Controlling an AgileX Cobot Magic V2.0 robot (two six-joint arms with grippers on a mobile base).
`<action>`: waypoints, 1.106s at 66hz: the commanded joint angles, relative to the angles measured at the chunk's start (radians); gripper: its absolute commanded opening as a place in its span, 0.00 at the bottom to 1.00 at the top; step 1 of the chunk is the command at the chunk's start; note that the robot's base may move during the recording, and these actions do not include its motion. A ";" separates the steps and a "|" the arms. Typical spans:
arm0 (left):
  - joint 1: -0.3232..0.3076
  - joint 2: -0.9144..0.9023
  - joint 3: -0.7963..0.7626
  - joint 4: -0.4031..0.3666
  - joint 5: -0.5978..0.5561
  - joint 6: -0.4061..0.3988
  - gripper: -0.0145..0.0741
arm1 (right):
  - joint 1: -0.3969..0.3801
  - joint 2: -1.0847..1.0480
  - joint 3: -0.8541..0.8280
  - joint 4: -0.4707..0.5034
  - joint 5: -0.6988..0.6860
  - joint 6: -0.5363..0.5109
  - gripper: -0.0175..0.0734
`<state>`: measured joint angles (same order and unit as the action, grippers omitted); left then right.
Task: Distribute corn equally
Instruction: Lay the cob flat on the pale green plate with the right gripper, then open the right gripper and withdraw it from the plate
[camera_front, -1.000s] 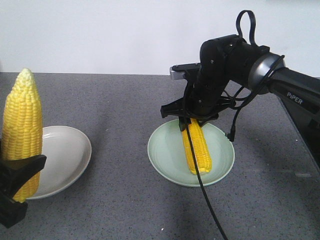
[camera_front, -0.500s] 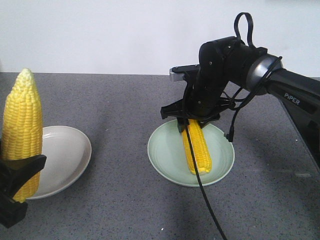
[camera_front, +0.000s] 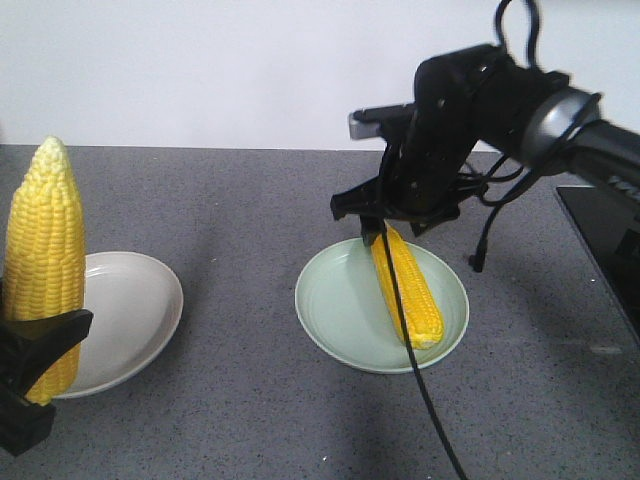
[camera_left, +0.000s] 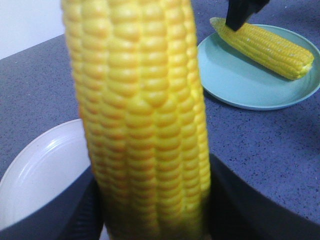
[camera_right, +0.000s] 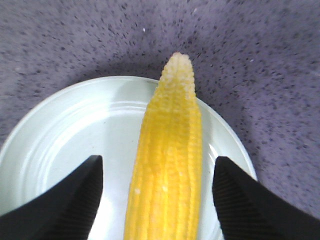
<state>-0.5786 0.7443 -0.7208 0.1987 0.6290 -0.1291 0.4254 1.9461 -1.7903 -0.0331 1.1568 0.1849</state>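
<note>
Exterior front-facing view showed a grey speckled table (camera_front: 250, 200) bearing a pale green plate (camera_front: 340, 310) at the centre and a white plate (camera_front: 130, 310) at the left, well apart. The right gripper (camera_front: 395, 212) hung over the green plate's far edge with its fingers (camera_right: 60, 200) spread wide on either side of the corn cob (camera_front: 408, 285) lying in that plate, not touching it, while the left gripper (camera_front: 35, 345) was clamped on a second cob (camera_front: 45, 250), held upright beside the white plate
</note>
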 joint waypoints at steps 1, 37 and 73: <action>-0.004 -0.004 -0.027 0.002 -0.062 -0.003 0.42 | 0.013 -0.106 -0.028 -0.027 -0.008 -0.007 0.70; -0.004 -0.004 -0.027 0.002 -0.064 -0.003 0.42 | 0.217 -0.477 0.400 -0.216 -0.290 0.065 0.70; -0.004 -0.001 -0.032 0.081 -0.143 -0.018 0.43 | 0.216 -0.862 0.861 -0.287 -0.537 0.065 0.70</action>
<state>-0.5786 0.7443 -0.7208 0.2398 0.5846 -0.1321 0.6442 1.1345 -0.9365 -0.2783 0.6954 0.2531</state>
